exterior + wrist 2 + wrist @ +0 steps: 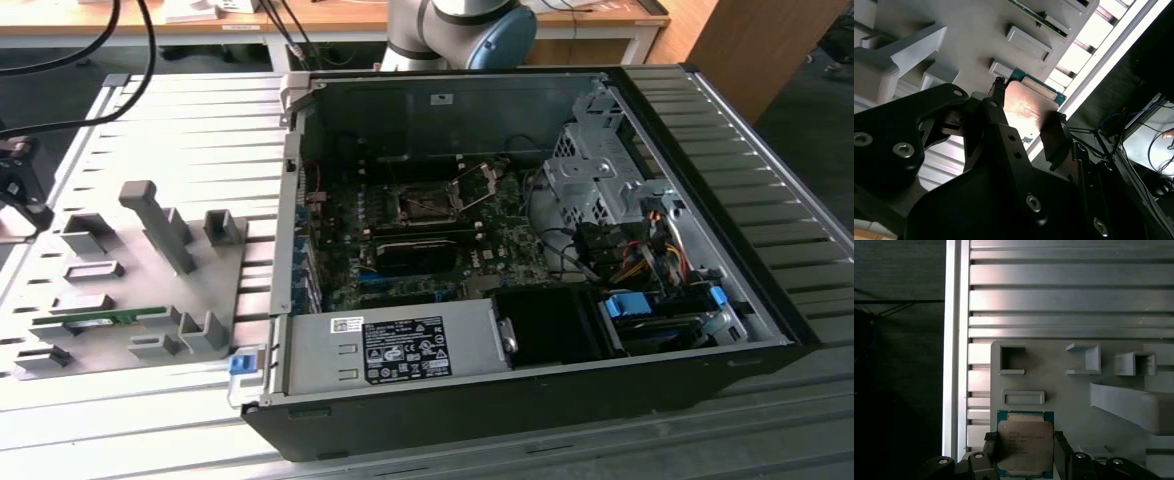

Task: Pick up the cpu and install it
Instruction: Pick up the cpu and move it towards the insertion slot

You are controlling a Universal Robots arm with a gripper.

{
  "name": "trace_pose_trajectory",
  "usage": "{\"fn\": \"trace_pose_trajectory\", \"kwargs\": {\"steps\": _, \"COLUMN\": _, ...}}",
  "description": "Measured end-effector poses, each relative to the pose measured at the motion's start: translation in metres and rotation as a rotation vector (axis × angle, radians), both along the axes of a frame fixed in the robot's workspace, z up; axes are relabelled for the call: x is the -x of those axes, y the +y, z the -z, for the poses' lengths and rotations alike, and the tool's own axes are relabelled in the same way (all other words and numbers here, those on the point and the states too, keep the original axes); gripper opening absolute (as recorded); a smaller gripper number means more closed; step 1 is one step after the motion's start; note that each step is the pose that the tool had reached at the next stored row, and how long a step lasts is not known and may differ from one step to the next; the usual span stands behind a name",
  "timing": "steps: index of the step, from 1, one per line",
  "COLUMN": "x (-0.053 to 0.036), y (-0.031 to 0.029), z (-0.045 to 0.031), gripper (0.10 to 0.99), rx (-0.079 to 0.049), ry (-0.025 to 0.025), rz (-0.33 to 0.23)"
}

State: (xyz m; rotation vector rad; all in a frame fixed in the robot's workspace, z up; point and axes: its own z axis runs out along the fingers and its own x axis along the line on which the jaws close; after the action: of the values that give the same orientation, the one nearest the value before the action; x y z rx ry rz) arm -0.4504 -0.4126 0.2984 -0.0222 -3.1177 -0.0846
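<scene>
Black metal fingers (pixel 1060 447) are closed on the small flat square cpu (pixel 1025 447) with its shiny silver lid and thin green rim. They pinch two opposite edges, which I reckon spares the lid and the underside. The chip is lid-up over the pale grey plastic fixture plate (pixel 1074 400), near that plate's edge on the ribbed aluminium worktop (pixel 1054 300). It hangs above the plate, not resting on it. Nearby square pockets (pixel 1011 360) in the plate are empty. In the exterior view the black computer case (pixel 534 425) lies open side up, so the motherboard socket (pixel 430 207) faces upward, frame swung back, apparently vacant.
</scene>
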Motion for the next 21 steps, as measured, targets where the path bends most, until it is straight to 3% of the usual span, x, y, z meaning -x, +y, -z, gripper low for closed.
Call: {"fn": "trace_pose_trajectory", "kwargs": {"steps": 21, "x": 0.0, "y": 0.0001, "z": -0.0102, "gripper": 0.537, "rx": 0.0, "ry": 0.0001, "rz": 0.0}}
